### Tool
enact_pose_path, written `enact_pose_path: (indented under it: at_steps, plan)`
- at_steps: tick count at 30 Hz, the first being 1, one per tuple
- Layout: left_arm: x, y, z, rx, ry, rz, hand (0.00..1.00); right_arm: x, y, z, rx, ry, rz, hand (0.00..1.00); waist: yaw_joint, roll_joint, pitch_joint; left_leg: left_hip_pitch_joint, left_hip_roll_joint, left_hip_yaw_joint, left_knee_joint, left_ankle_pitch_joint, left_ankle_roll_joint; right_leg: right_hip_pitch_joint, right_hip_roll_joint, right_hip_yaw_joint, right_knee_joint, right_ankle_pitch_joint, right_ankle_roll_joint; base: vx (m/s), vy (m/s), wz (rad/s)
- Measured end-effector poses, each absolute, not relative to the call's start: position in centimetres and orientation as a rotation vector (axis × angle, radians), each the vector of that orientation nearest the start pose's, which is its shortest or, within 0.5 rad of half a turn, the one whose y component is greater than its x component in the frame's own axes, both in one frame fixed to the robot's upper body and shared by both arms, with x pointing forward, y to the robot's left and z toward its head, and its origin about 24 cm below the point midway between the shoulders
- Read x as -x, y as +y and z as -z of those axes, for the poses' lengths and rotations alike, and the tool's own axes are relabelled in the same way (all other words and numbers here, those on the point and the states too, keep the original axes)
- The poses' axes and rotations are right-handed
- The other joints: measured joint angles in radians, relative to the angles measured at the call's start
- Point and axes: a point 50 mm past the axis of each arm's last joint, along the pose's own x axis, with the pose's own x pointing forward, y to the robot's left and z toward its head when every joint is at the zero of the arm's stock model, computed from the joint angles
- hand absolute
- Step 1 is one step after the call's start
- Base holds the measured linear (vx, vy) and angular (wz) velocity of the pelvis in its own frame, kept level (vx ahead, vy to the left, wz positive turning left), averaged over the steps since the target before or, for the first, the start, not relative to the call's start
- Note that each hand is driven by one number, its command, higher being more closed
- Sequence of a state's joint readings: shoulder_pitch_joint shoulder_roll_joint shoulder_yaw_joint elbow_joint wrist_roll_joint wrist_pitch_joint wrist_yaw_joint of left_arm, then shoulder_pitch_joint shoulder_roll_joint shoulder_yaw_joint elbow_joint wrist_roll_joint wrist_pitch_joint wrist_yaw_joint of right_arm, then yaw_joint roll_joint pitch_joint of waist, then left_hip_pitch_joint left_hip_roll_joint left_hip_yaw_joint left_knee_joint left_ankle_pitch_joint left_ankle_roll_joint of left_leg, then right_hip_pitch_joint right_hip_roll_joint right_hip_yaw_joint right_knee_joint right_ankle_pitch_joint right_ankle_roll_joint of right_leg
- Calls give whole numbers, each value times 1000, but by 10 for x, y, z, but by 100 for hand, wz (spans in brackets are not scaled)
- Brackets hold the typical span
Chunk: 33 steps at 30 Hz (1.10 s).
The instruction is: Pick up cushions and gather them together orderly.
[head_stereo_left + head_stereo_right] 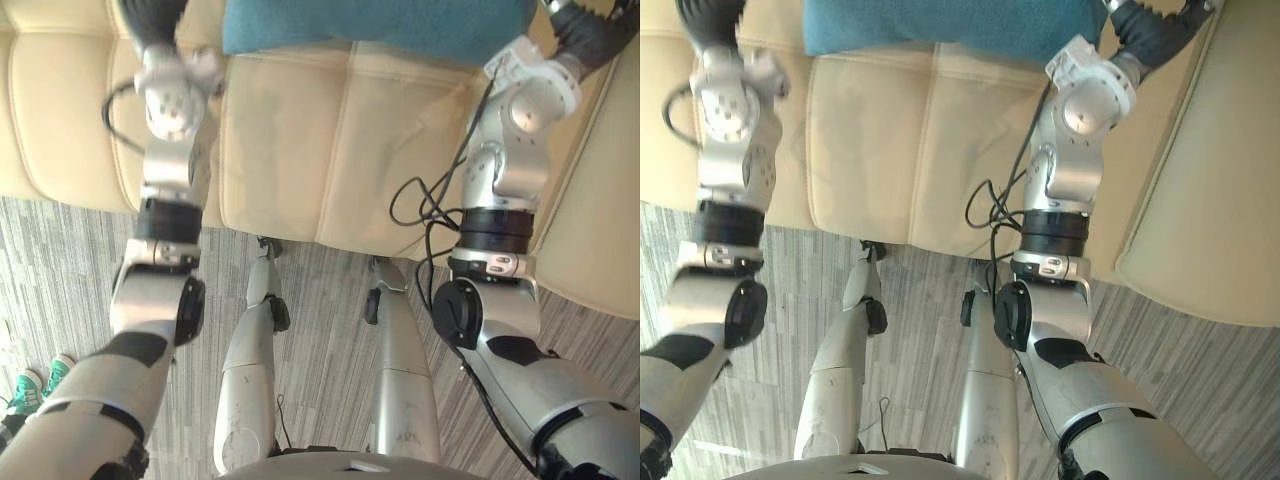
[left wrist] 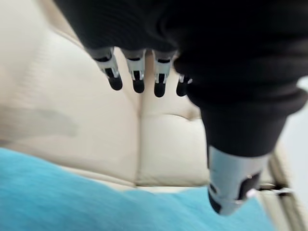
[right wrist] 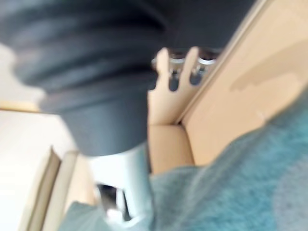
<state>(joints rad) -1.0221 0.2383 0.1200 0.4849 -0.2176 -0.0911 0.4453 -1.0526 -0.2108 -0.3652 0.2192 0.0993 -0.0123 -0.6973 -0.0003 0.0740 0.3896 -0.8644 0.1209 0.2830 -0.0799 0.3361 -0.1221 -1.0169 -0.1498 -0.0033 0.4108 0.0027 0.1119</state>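
The blue cushion (image 1: 380,25) lies on the sofa (image 1: 290,140) seat, near both my hands. My left hand (image 2: 137,77) hangs released, holding nothing; the right hand's (image 3: 175,60) state I cannot tell. I should flank the cushion's ends evenly before lifting.

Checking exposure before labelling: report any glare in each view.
Eye views: the sofa and the blue cushion are evenly lit, no glare. Left wrist view: pale white-out past the sofa's end. Right wrist view: strong white-out beyond the sofa's edge, cushion readable.
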Motion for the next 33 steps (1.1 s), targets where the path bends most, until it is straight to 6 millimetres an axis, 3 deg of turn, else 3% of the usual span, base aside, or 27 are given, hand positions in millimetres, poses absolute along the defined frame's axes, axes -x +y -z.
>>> enact_pose_path:
  at_steps: [4, 8, 13, 16, 18, 20, 22, 23, 24, 26, 27, 29, 30, 31, 33]
  plan:
    - [-381, 179, -247, 192, -516, -347, 0, -326, -240, -316, -384, -817, 766, 0, -8, -3, 5, 19, 0, 3, 1, 9, 11, 6, 1, 5, 32, -17, -8, 15, -96, 6]
    - [-378, 188, -244, 180, -521, -347, 0, -325, -245, -312, -319, -822, 732, 0, -2, -4, 5, 55, 3, 14, 0, 8, 11, 28, 11, 18, 44, -36, -10, -27, -116, -8]
    - [-358, 204, -246, 200, -610, -357, 0, -309, -264, -281, -243, -804, 743, 0, -9, -5, 6, 103, 14, 15, 0, -15, 41, 70, 21, 15, 56, -44, -11, -42, -119, -5]
    - [-339, 218, -221, 209, -606, -371, 0, -290, -268, -251, -154, -780, 716, 0, -20, -5, 6, 180, 12, 6, 0, -16, 54, 151, 18, 1, 59, -65, -13, -16, -101, 9]
    - [-318, 229, -185, 220, -559, -392, 0, -272, -267, -215, -75, -715, 666, 0, -24, -11, 3, 263, 14, -9, 1, -41, 53, 245, 16, -13, 60, -92, -17, 21, -124, 16]
    - [-305, 236, -155, 219, -485, -420, 0, -268, -259, -185, -55, -621, 620, 0, -24, -31, -8, 303, 17, -7, 26, -73, 51, 291, 18, -16, 56, -107, -19, 22, -118, -1]
    - [-287, 236, -93, 238, -272, -450, 0, -262, -244, -134, -51, -430, 549, 0, -20, -50, -19, 342, 35, -7, 133, -142, 50, 387, 24, -18, 27, -114, -20, 29, -111, -11]
    - [-283, 235, -79, 243, -219, -456, 0, -260, -241, -122, -52, -387, 534, 0, -20, -51, -20, 354, 41, -7, 152, -157, 48, 412, 28, -19, 16, -113, -20, 60, -73, -26]
    - [-270, 233, -42, 250, -74, -469, 0, -257, -232, -89, -46, -251, 505, 0, -15, -68, -30, 396, 55, -3, 201, -194, 45, 477, 38, -10, -7, -112, -19, 89, -50, -31]
    - [-243, 229, 8, 245, 139, -485, 0, -242, -222, -33, -61, -22, 479, 0, -14, -85, -74, 445, 83, 9, 272, -257, 37, 568, 55, -6, -49, -110, -20, 126, -25, -34]
    - [-236, 229, 19, 246, 185, -489, 0, -236, -220, -19, -75, 35, 478, 0, -13, -91, -86, 465, 88, 13, 281, -269, 36, 594, 60, -4, -59, -110, -21, 129, 5, -37]
    - [-198, 224, 67, 244, 414, -504, 0, -205, -209, 40, -164, 300, 463, 0, -8, -107, -146, 554, 110, 36, 309, -324, 21, 702, 76, 16, -126, -102, -21, 100, 21, -38]
    - [-190, 222, 76, 246, 461, -508, 0, -198, -208, 50, -175, 347, 464, 0, -8, -107, -163, 567, 110, 42, 308, -330, 20, 718, 76, 18, -139, -100, -19, 109, 37, -25]
    - [-170, 218, 98, 266, 580, -526, 0, -178, -206, 76, -184, 481, 476, 0, -9, -109, -199, 601, 110, 47, 305, -342, 18, 761, 75, 21, -175, -91, -17, 100, 31, -16]
    - [-155, 216, 113, 261, 667, -534, 0, -163, -204, 96, -191, 594, 480, 0, -8, -109, -215, 634, 109, 51, 301, -349, 14, 807, 74, 22, -209, -80, -16, 67, 31, -7]
